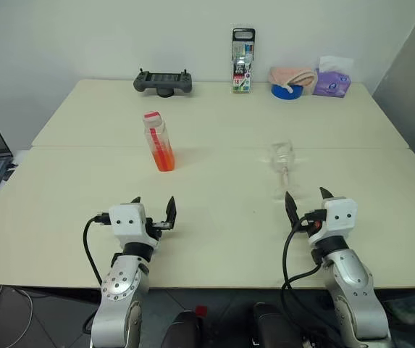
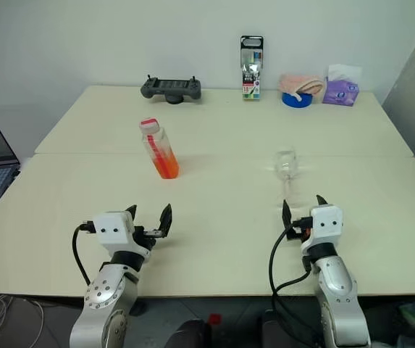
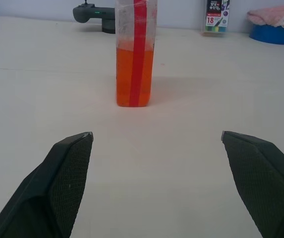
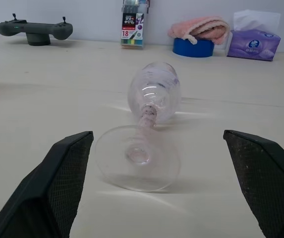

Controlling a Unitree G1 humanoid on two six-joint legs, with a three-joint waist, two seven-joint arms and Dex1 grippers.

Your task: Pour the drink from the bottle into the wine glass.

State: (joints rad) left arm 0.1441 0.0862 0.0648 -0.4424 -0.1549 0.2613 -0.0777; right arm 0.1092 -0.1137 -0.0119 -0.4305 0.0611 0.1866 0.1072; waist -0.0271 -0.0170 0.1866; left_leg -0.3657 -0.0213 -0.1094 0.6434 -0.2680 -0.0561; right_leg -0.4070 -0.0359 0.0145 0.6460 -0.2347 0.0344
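Bottle point(image 1: 159, 143) stood upright on the table point(image 1: 214, 217), left of centre, directly beyond the left gripper point(image 1: 154, 210), whose jaws were spread wide and held nothing. Drink point(image 3: 135, 77) filled roughly its lower half. The wine glass point(image 4: 149, 124) lay on its side right of centre, foot toward the right gripper point(image 1: 307, 201), bowl pointing away, stem running near to far. That gripper was likewise wide and empty. Each arm was nearer its own item; the glass probably needed righting first.
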